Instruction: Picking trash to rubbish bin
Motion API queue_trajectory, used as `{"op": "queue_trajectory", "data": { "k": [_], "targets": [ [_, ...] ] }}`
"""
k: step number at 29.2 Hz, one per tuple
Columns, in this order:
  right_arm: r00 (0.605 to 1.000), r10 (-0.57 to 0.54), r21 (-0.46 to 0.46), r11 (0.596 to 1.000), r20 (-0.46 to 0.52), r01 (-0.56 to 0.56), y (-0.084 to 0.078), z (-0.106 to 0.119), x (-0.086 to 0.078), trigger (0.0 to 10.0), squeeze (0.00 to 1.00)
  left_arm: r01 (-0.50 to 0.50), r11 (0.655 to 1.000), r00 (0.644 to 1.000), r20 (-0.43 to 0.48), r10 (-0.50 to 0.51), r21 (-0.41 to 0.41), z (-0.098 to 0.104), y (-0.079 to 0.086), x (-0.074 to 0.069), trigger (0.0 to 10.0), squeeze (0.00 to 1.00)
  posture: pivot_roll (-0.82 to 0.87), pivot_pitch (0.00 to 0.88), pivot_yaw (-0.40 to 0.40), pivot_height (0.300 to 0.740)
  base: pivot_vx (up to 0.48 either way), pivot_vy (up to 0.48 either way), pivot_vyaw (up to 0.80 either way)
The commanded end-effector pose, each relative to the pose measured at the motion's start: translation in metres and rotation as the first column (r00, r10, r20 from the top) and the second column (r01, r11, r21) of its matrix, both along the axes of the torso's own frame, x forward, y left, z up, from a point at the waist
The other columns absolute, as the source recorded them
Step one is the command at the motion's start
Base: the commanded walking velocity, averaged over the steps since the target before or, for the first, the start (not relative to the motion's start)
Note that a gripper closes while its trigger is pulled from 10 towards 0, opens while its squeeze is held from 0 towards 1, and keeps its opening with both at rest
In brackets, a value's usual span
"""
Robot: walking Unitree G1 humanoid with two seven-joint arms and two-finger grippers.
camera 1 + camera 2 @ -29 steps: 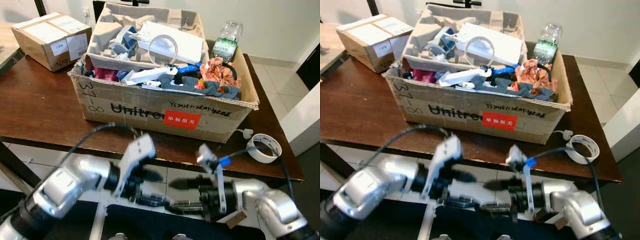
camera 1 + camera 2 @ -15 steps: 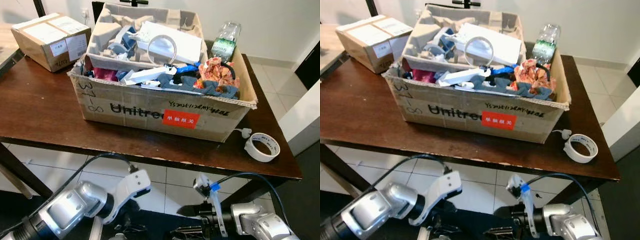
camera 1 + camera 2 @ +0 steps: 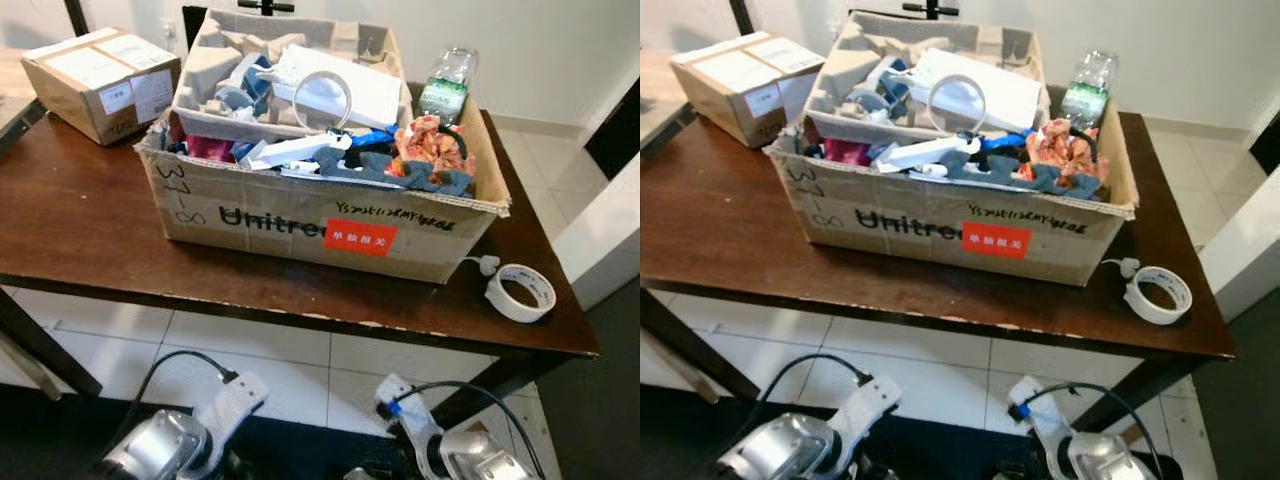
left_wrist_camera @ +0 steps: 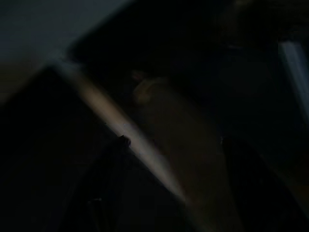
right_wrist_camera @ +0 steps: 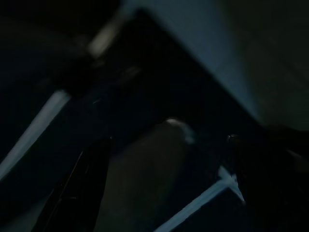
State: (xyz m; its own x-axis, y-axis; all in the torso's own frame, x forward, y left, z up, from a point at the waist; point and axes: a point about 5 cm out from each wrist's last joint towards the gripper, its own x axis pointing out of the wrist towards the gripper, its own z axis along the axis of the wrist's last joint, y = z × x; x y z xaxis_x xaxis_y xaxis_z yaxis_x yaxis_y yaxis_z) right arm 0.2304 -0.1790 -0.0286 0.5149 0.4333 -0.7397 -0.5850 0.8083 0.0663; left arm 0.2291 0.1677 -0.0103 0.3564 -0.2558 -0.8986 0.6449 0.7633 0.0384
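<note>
A big open cardboard box (image 3: 320, 215) marked "Unitree" stands on the brown table (image 3: 70, 230), heaped with trash: white plastic pieces, grey pulp trays and a crumpled orange wrapper (image 3: 432, 140). A clear plastic bottle (image 3: 446, 85) stands inside its back right corner. A white tape roll (image 3: 520, 292) lies on the table at the right. Both arms hang low below the table edge, the left arm (image 3: 185, 445) and the right arm (image 3: 450, 455) at the bottom. In the dark wrist views the left gripper (image 4: 174, 140) and right gripper (image 5: 168, 140) stand open, nothing between the fingers.
A small sealed cardboard parcel (image 3: 100, 78) sits at the table's back left corner. White tiled floor (image 3: 250, 360) runs under the table. A white cabinet edge (image 3: 610, 230) stands close on the right.
Both arms have dropped from just before the table's front edge down to the bottom of the eye views. The box and the things on the table have not moved.
</note>
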Motion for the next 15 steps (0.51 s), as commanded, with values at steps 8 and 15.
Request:
{"op": "queue_trajectory", "data": {
  "k": [8, 15],
  "targets": [
    [0.849, -0.528, -0.004, 0.849, -0.024, 0.528, -0.017, -0.034, -0.024, 10.0, 0.0, -0.193, 0.976, 0.942, 0.296, 0.157, 0.097, -0.031, 0.021, -0.003, 10.0, 0.0, 0.04, 0.162, -0.049, 0.74, 0.0, 0.0, 0.0],
    [0.713, -0.701, -0.019, 0.713, -0.007, 0.701, -0.03, -0.043, -0.04, 10.0, 0.0, -0.416, 0.909, 0.883, 0.247, 0.399, 0.02, -0.042, 0.033, -0.009, 10.0, 0.0, 0.03, 0.146, -0.031, 0.74, 0.0, 0.0, 0.0]
  ]
}}
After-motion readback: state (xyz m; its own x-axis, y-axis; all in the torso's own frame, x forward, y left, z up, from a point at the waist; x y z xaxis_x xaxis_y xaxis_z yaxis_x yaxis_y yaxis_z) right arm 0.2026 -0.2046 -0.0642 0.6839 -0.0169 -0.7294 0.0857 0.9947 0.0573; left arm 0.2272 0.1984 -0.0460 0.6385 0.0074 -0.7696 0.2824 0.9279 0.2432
